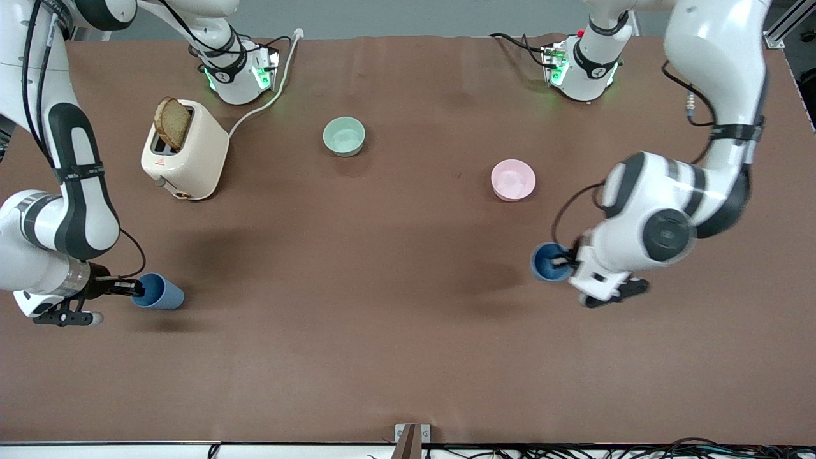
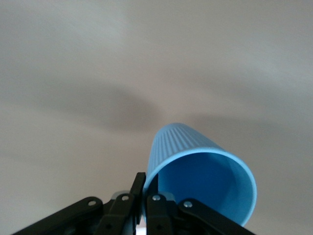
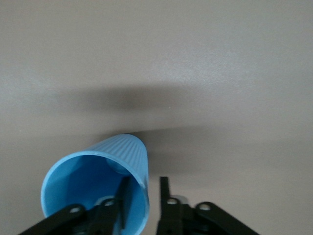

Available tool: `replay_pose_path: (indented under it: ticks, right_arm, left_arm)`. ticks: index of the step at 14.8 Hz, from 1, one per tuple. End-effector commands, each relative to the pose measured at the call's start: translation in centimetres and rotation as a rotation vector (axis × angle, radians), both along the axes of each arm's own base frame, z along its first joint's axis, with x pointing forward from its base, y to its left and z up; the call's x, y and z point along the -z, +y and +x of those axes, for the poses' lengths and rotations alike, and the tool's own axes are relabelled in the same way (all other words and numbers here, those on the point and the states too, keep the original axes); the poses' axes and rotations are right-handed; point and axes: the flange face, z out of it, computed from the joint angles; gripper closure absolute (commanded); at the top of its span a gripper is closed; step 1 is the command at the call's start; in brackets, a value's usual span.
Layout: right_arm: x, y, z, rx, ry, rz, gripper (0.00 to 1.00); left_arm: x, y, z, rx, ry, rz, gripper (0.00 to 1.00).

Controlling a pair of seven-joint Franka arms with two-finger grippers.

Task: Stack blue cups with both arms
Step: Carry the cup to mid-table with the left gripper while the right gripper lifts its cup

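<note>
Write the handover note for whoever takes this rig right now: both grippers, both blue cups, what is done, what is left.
Left gripper: shut on the rim of one blue cup, held in the air over the table at the left arm's end, nearer the front camera than the pink bowl.
Right gripper: one finger inside the rim of the other blue cup and one outside, with a gap at the outer finger; cup upright on the table, at the right arm's end, nearer the front camera than the toaster.
Done: left cup picked.
Left: pick the right cup, bring the cups together over the middle and nest one in the other.
</note>
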Motion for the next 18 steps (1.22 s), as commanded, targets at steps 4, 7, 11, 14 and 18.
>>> replay_pose_path:
  ticks: [4, 7, 11, 14, 18]
  right_arm:
    - [0.2, -0.7, -0.7, 0.018, 0.004, 0.031, 0.95]
    - [-4.1, 0.2, -0.8, 0.009, 0.006, 0.044, 0.97]
    - [-12.9, 4.0, -1.8, 0.003, -0.008, 0.055, 0.97]
    - [-16.1, 8.9, -2.4, 0.029, 0.011, 0.081, 0.97]
    - [-19.6, 16.5, -3.5, 0.054, 0.029, 0.112, 0.97]
  left_arm:
    - [3.1, -15.6, -4.9, -0.055, -0.053, -0.029, 1.0]
    - [4.7, -20.6, -7.6, -0.093, -0.076, -0.05, 1.0]
    - [7.6, -24.3, -10.3, -0.109, -0.068, -0.053, 1.0]
    - [8.5, -25.2, -11.0, -0.104, -0.069, -0.057, 0.97]
    - [8.0, -25.0, -10.7, -0.083, -0.089, -0.053, 0.0]
